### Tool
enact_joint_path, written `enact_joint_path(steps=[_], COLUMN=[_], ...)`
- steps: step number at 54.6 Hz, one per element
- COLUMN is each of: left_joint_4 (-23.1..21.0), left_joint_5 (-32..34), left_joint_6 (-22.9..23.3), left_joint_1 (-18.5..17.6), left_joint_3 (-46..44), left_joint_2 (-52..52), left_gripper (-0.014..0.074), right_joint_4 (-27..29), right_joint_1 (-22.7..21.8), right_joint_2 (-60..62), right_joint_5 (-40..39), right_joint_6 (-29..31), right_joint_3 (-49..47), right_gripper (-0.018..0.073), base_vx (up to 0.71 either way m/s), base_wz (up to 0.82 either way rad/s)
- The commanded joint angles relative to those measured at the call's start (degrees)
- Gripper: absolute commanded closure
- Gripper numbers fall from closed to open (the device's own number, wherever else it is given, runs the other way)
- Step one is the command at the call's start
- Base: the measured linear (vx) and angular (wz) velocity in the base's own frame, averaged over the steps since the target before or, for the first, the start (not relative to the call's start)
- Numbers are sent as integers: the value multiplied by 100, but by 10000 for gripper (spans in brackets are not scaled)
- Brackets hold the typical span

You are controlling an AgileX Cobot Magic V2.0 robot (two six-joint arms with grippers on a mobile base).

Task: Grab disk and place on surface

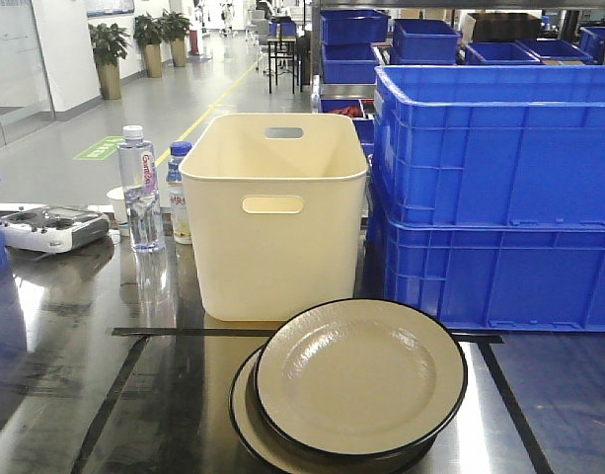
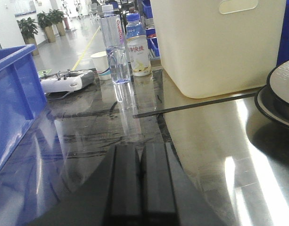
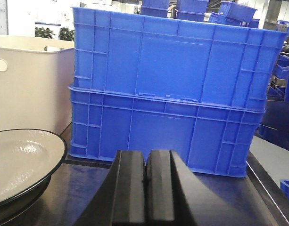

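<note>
Two cream disks with black rims lie stacked on the surface [image 1: 75,346], a dark glossy tabletop, at the front centre. The top disk [image 1: 359,375] rests tilted on the lower disk [image 1: 245,420]. The stack shows at the right edge of the left wrist view [image 2: 282,82] and at the lower left of the right wrist view [image 3: 19,160]. My left gripper [image 2: 140,153] is shut and empty, well above the tabletop, left of the disks. Also shut and empty, my right gripper [image 3: 146,157] sits right of the stack, facing the blue crates. Neither gripper appears in the front view.
A tall cream bin [image 1: 274,217] stands just behind the disks. Stacked blue crates [image 1: 499,197] wall off the right. At the back left are a water bottle [image 1: 140,193], a second bottle [image 1: 180,193], a paper cup [image 1: 117,205] and a handheld controller [image 1: 50,227]. Another blue crate [image 2: 12,103] stands far left. Black tape [image 1: 184,333] crosses the tabletop.
</note>
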State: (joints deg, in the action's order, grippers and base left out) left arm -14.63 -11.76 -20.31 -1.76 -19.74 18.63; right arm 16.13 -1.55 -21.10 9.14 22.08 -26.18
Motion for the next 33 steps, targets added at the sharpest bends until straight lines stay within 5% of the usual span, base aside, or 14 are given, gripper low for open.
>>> enact_joint_path(steps=[1, 14, 25, 29, 33], left_joint_4=[212, 1323, 1307, 1307, 1315], left_joint_5=[544, 1129, 2202, 1617, 1731], left_joint_6=[49, 1336, 1564, 1480, 1484], left_joint_1=[-31, -31, -31, -31, -31], left_joint_3=[-164, 749, 2327, 2254, 2274], left_joint_2=[36, -442, -1586, -2096, -1966], left_gripper=[597, 597, 597, 596, 596], right_joint_4=[16, 16, 16, 16, 16], right_joint_1=[7, 7, 7, 7, 7], right_joint_2=[-29, -29, -29, -29, -44], right_joint_5=[-489, -489, -495, -493, -508], right_joint_6=[24, 24, 24, 24, 24], right_joint_3=[-163, -163, -163, -163, -163], right_gripper=[568, 568, 568, 568, 568], base_vx=[0, 0, 0, 0, 0], base_wz=[0, 0, 0, 0, 0])
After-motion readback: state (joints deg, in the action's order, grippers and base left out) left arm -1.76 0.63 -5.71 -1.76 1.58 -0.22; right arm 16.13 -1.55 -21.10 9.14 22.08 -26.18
